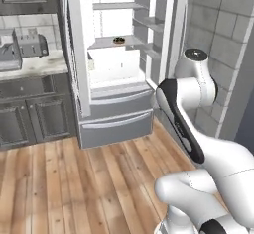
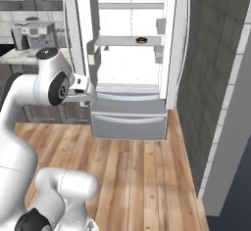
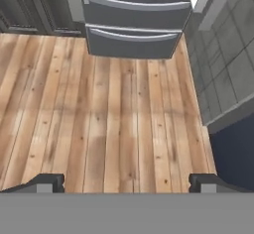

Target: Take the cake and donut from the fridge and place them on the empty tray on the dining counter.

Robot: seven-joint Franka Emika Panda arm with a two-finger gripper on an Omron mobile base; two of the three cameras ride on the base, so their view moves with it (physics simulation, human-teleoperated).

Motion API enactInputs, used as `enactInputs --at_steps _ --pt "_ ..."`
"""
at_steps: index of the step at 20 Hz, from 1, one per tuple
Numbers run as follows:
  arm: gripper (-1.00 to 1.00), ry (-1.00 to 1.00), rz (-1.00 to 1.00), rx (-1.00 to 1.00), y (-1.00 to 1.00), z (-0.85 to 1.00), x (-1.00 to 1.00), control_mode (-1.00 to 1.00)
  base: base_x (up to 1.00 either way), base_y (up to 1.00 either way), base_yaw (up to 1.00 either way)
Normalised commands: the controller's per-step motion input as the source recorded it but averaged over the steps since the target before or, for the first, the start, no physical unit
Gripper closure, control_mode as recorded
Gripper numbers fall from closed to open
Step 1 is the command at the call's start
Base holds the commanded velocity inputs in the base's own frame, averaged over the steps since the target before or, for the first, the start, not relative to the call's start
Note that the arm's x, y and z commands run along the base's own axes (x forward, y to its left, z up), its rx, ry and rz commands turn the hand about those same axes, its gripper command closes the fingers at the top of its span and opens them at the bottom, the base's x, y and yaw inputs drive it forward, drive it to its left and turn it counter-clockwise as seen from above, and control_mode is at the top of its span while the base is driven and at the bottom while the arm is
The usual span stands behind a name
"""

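Donut (image 1: pixel 118 40) sat on a middle shelf of the open fridge (image 1: pixel 116 111), out of reach; the gripper (image 3: pixel 127 182), jaws fully apart and empty, faced the floor (image 3: pixel 114 124), not yet reaching.

Arm folded, end effector (image 3: pixel 127 182) spread wide, pointing downward.

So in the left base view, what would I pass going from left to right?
Toaster → open fridge with the donut on a shelf → white robot arm → grey tiled wall.
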Motion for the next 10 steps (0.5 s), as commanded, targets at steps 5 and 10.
enactInputs --at_steps 5,10 --pt "-1.0 0.0 0.0 0.0 0.0 0.0 0.0 1.0 1.0 -0.4 0.09" --pt "-1.0 0.0 0.0 0.0 0.0 0.0 0.0 1.0 1.0 -0.59 0.02"
